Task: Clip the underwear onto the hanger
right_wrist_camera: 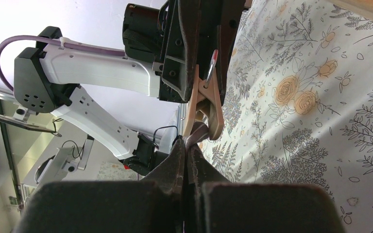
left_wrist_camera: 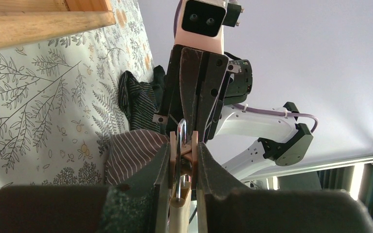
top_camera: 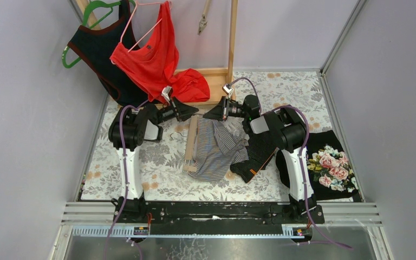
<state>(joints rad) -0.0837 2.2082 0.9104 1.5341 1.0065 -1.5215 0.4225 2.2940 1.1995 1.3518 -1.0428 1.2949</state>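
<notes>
On the wooden rack (top_camera: 232,38) hang two tops (top_camera: 151,59); in front of it lie one underwear (top_camera: 216,149), two dark garments (top_camera: 257,157), one clip hanger (top_camera: 190,142).

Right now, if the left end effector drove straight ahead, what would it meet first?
The right end effector, facing it just beyond the hanger clip that the left end effector pinches; gap looks small, depth unclear.

Bright, even light, soft shadows – top view sharp; wrist cams: near fingers (left_wrist_camera: 141,194) dark, blurry.
</notes>
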